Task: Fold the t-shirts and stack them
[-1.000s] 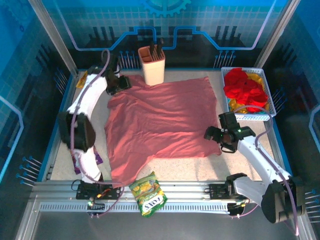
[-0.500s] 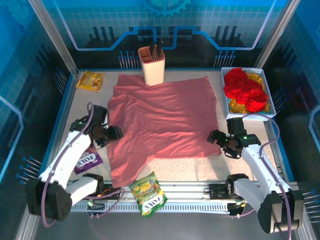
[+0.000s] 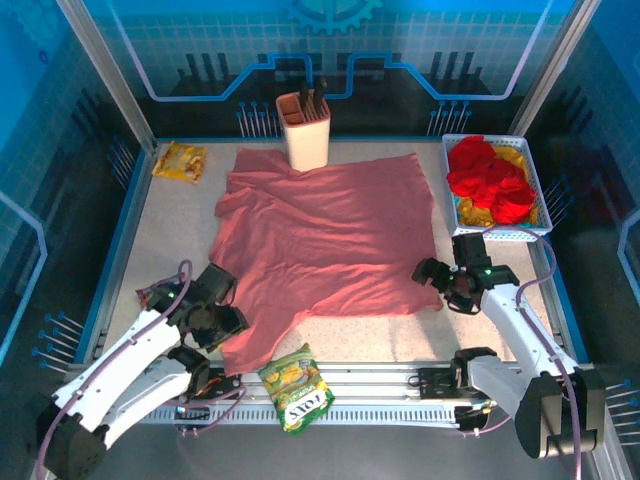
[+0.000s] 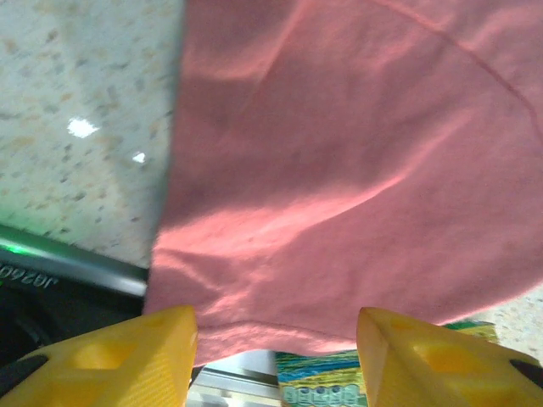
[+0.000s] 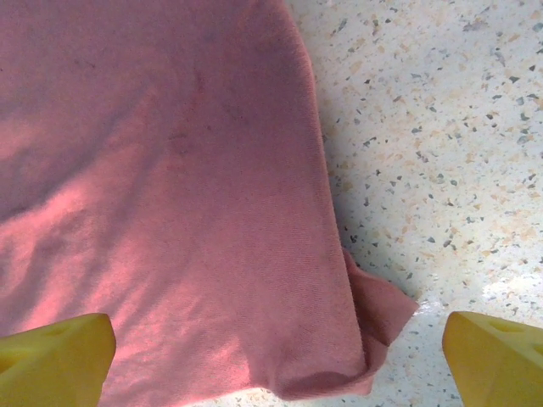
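Pink shirt runs past both wrist views' edges — its far hem hidden behind the holder. In the left wrist view the packet is cut off below. Shirts heaped in the basket — count unclear.

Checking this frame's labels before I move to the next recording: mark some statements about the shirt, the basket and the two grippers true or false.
1. The pink t-shirt lies spread open on the table. True.
2. The right gripper is shut on the shirt's corner. False: its jaws stand wide open over the near right corner.
3. Red and yellow shirts sit in the basket at the far right. True.
4. The green snack packet lies in the middle of the pink t-shirt. False: it lies at the table's near edge.
5. The left gripper is at the shirt's near left corner, jaws apart. True.
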